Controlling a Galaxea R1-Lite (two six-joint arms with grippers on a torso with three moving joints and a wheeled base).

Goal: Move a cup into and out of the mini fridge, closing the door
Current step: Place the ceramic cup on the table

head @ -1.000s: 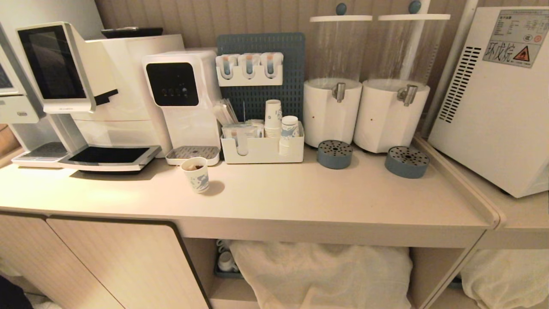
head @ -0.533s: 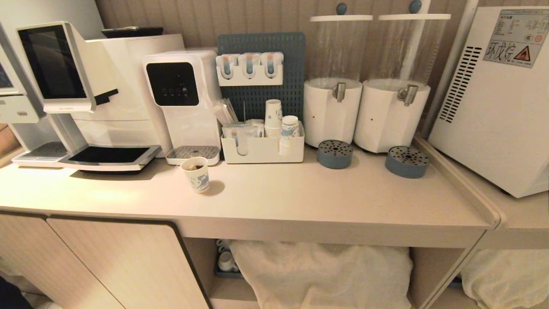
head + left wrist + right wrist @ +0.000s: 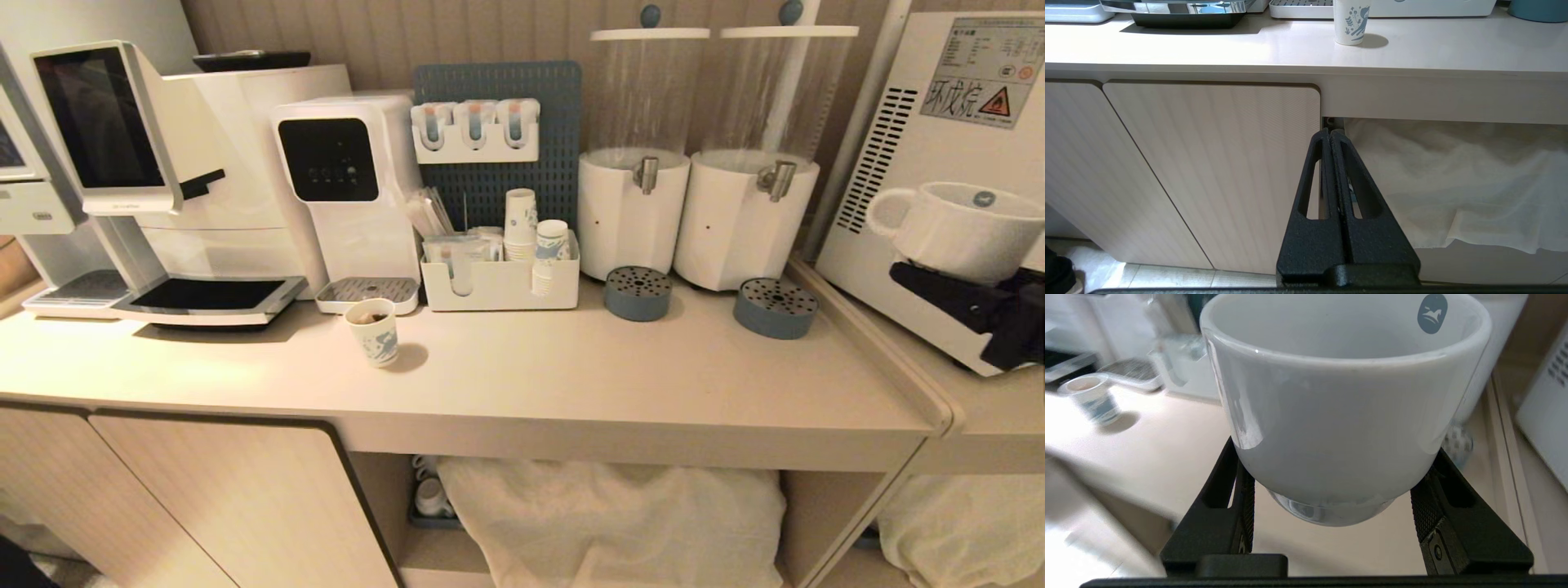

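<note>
Nearest in the right wrist view, the right gripper (image 3: 1331, 486) has its two black fingers (image 3: 1231, 498) spread partway and pressed against the lower sides of the cup (image 3: 1339, 416), which sits upright between them with its mouth open to the top and a small blue mark on the inside of its far wall. In the head view the same cup (image 3: 955, 229) shows at the right edge of the frame, held in the air with its loop handle pointing to the left, in front of the side wall of the mini fridge (image 3: 922, 139). The fridge fills the upper right of the frame, with vent slots and a warning sticker showing; its door is not in view.

The left gripper (image 3: 1331, 139) hangs low in front of the bench (image 3: 1290, 53), fingers pressed together and holding nothing, before a cabinet door (image 3: 1216, 171) and a white cloth (image 3: 1453, 183) in the open shelf beside it.

On the bench, left of centre in the head view, stands a paper cup (image 3: 373, 331) with a blue pattern. Behind it, along the back from left to right, are a coffee machine (image 3: 163, 180), a water dispenser (image 3: 347, 188), a white organizer (image 3: 498, 282) with stacked paper cups, and two drink dispensers (image 3: 702, 212) with blue drip trays (image 3: 637, 292) before them.
</note>
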